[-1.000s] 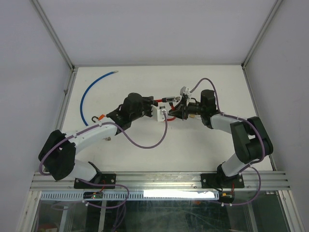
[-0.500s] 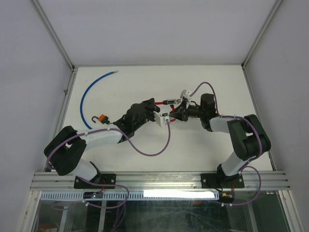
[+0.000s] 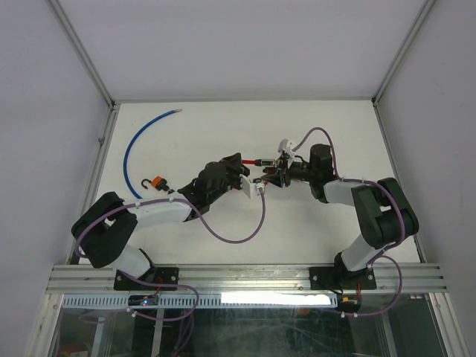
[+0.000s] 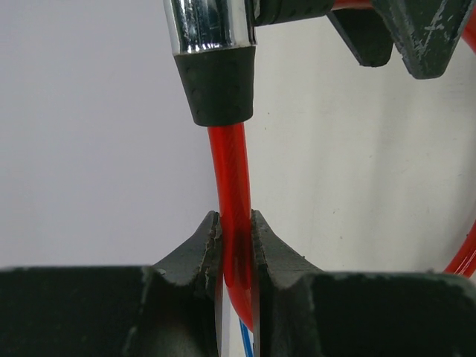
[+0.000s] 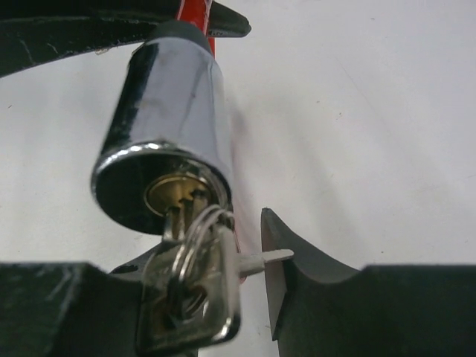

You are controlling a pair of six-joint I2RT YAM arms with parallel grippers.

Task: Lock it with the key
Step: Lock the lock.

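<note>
At mid-bench (image 3: 312, 223), between the two wrists, sits the chrome lock cylinder (image 5: 167, 134), fixed to the end of the red cable (image 4: 232, 163) by a black collar (image 4: 219, 89). Its brass keyhole (image 5: 175, 195) holds one of the two keys (image 5: 190, 305) that can be made out, blade in and head hanging from a wire key ring (image 5: 199, 234). The left arm's fingers (image 4: 197, 253) are clamped on the red cable a little way back from the collar. The right arm's fingers (image 5: 297, 282) stand apart around the key head. A clear gap lies between the head and the finger on the right of the wrist view, crossed only by a thin white sliver (image 5: 264, 258). Whether the other finger touches the key cannot be told. By count there are two cables, the red one and a blue cable (image 3: 134, 145) curved at the far left of the bench. There is one cylinder, two keys and one ring. One small orange-and-black hooked piece (image 3: 155, 181) lies at the left, just beside the left forearm. A second ago the left arm held its fingers in nearly the same place. Now it has turned a little. The right arm's fingers have parted since then, and the blue cable has not moved.
</note>
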